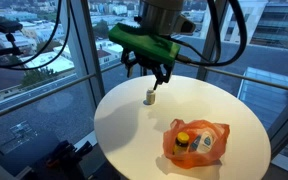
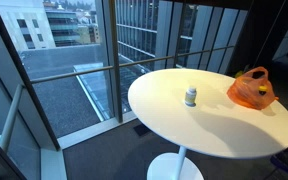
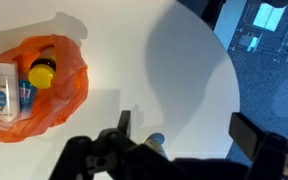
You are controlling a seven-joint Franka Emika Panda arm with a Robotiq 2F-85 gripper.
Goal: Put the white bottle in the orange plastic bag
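A small white bottle (image 1: 149, 97) with a bluish cap stands upright on the round white table (image 1: 134, 125); it also shows in an exterior view (image 2: 190, 96). In the wrist view only its top (image 3: 156, 143) peeks out at the lower edge. The orange plastic bag (image 1: 196, 142) lies on the table, apart from the bottle, and shows too in an exterior view (image 2: 252, 88) and in the wrist view (image 3: 59, 95). My gripper (image 1: 148, 72) hangs open and empty well above the bottle; in the wrist view its fingers (image 3: 184, 130) are spread wide.
The bag holds a white container with a blue label (image 3: 1, 90) and a yellow-capped item (image 3: 41, 72). The table's edge (image 3: 229, 70) curves close beside the gripper. Large windows with a railing (image 2: 94, 65) surround the table.
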